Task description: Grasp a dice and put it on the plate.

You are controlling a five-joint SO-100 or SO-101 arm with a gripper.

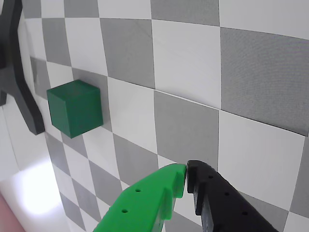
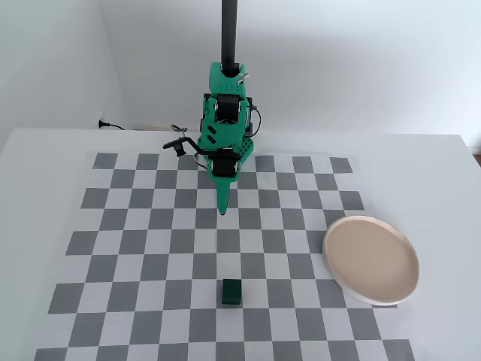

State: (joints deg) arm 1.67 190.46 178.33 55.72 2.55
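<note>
- Dice (image 2: 231, 292): sits on the checkered mat (image 2: 135, 248), lower centre in fixed view, well apart from arm. Looks rigid, light, smooth-faced; best pinched across two opposite flat sides.
- Gripper (image 2: 223, 208): fingertips pressed together, holding nothing, hanging above the mat.
- Plate (image 2: 370, 259): right side, empty.

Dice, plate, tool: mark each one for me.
dice (image 2: 231, 292), fixed view, top face.
plate (image 2: 370, 259), fixed view, bare beige inside.
tool (image 1: 186, 176), wrist view, between the closed fingertips.
</note>
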